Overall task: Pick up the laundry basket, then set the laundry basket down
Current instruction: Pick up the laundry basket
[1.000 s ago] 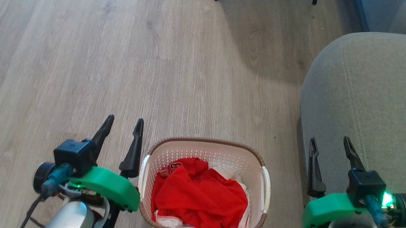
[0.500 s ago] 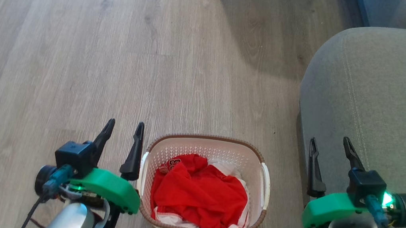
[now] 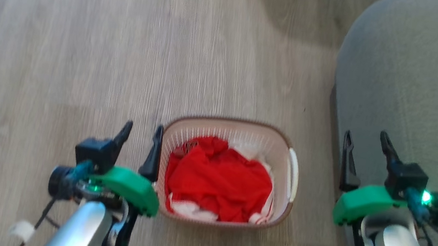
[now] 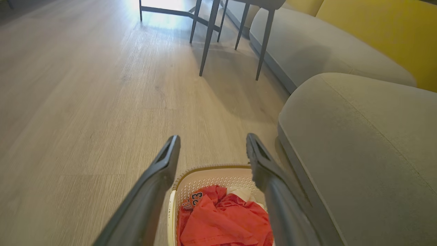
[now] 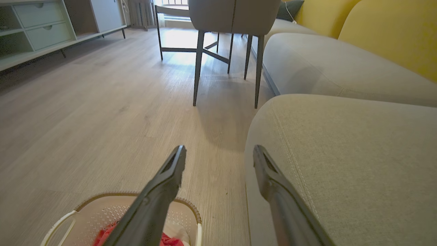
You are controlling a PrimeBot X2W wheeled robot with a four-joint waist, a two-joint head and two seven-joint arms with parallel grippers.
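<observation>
head view looks down at the laundry basket (image 3: 243, 136). it sits on the wood floor (image 3: 60, 51), between the robot's two arms. red and white clothes (image 3: 219, 179) are piled inside it. a big gray sofa (image 3: 416, 83) is just beside it, on the robot's right.

the left gripper (image 3: 144, 129) is right next to the basket's left side. its two dark fingers are spread apart and hold nothing. one finger is very near the rim. it is too blurry to tell if they touch. from the left wrist view, the basket is low down between the two fingers, a bit below them.

the right gripper (image 3: 366, 135) is spread wide too, with nothing in it. it hangs in front of the sofa, a little way off from the basket. the white handle (image 3: 293, 173) on that side has nobody holding it.

so i think the job has only just begun. the basket is not picked up yet. both arms seem to be getting ready on each side. what is left is almost all of it: move the right gripper in closer, get hold of both sides, lift the basket up, then put it down again. the sofa is close, so the right arm has little room.
</observation>
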